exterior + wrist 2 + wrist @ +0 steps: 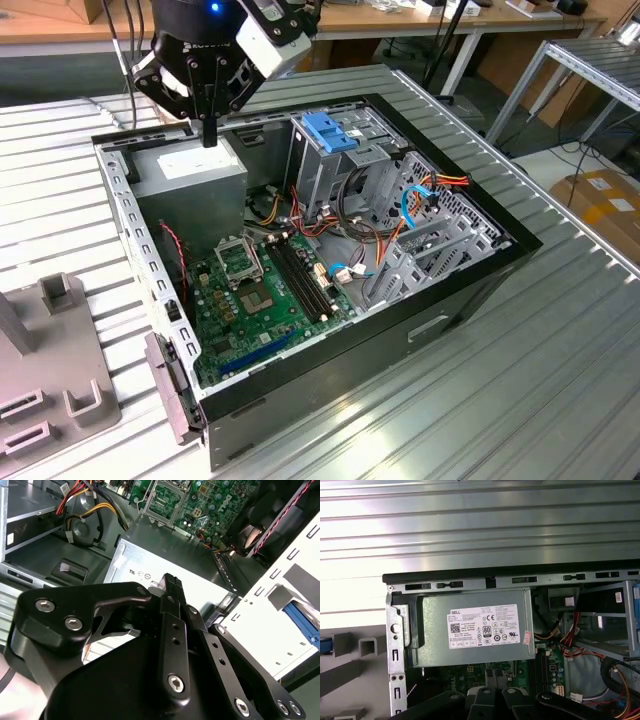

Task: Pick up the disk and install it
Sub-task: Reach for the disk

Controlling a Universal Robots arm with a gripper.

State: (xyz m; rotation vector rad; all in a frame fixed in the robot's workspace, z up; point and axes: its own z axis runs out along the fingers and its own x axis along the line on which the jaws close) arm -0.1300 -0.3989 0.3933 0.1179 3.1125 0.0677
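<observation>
Grey plastic fixture point(50, 400) sits at the exterior view's left, outside the case wall point(130, 215). In the second wrist view a blue edge just past that wall is, we judge, the disk point(301, 622), not held. Further right the gripper point(209, 138) hangs over the power supply point(190, 170), fingers together on nothing. Brought down like that, we reckon, it would strike the power supply. Rightmost, loose cables point(445, 180) beside the drive cage point(330, 130) could snag an insertion.
</observation>
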